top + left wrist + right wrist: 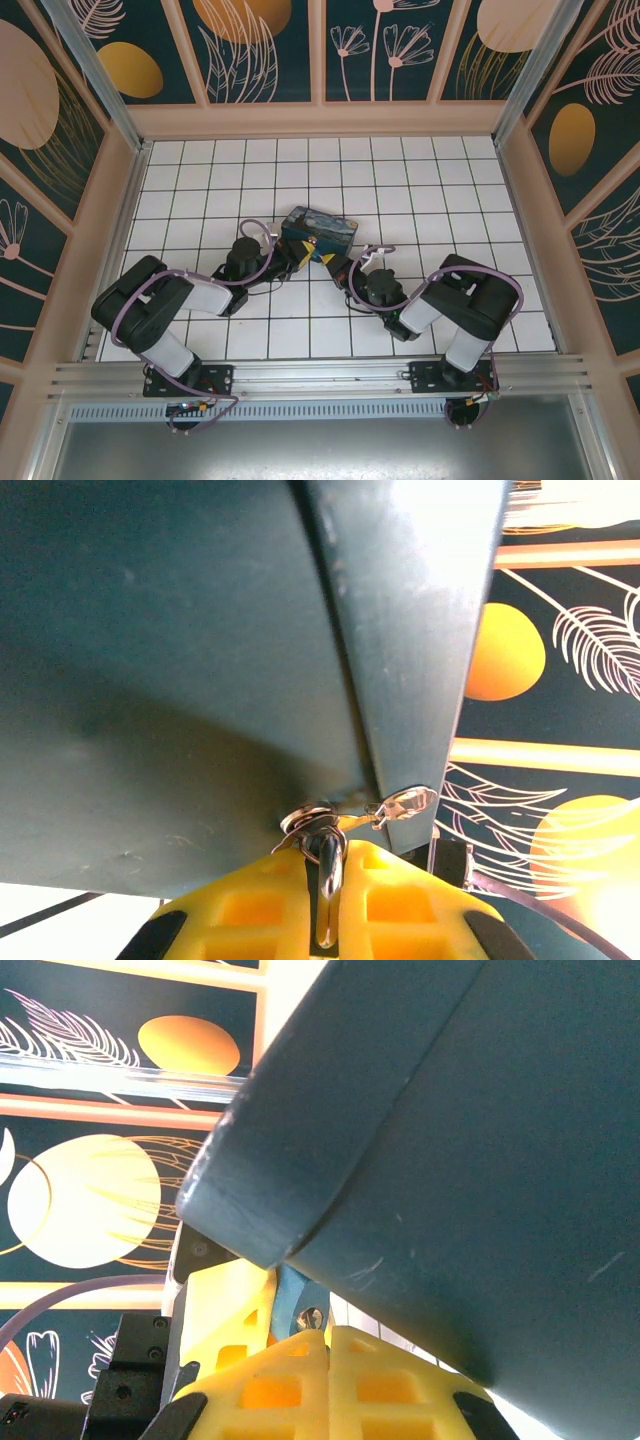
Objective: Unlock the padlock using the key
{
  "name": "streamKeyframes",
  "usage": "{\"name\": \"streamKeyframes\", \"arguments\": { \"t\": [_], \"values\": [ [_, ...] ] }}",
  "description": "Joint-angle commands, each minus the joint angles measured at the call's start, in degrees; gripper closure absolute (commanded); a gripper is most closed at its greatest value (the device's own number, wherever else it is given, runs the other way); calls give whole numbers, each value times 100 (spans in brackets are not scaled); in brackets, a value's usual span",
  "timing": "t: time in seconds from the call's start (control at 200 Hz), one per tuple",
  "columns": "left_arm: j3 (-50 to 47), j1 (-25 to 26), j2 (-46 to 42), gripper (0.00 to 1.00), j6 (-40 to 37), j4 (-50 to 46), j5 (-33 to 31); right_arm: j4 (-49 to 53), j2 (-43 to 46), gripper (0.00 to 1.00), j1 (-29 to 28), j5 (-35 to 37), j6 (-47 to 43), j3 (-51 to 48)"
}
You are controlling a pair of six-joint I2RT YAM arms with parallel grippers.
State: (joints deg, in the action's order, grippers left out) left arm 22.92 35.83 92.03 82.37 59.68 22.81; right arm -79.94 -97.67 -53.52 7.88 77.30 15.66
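1. Two end effectors with yellow fingers meet at the near side of a rectangular box (322, 228) printed with a blue-and-yellow painting. It lies mid-way across the white tiled surface (420, 180).
2. The left end effector (325, 870) is pressed together on the padlock's silvery shackle, which is pinched in the seam between its fingertips.
3. The shackle's long axis runs along that seam, in line with the fingers. The shackle's far end points at the box's dark edge, where a small silvery ring and clasp (400, 805) touch the box.
4. The right end effector (328, 1340) has its fingers pressed flat together.
5. The small bluish metal padlock (292, 1300) stands just above the right fingertips, under the box's rounded corner and leaning slightly. I cannot tell whether it is pinched.
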Motion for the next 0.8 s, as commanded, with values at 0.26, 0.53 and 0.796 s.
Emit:
{"name": "streamKeyframes", "arguments": {
  "t": [0.26, 0.53, 0.796],
  "values": [
    [281, 307, -121, 100, -586, -576, 215, -125, 155, 100, 8, -603, -158, 696],
    [49, 338, 14, 100, 159, 190, 258, -603, 80, 100, 198, -480, -4, 413],
    [-6, 337, 14, 100, 824, 407, 220, -488, 192, 100, 331, -584, -4, 421]
  ]
}}
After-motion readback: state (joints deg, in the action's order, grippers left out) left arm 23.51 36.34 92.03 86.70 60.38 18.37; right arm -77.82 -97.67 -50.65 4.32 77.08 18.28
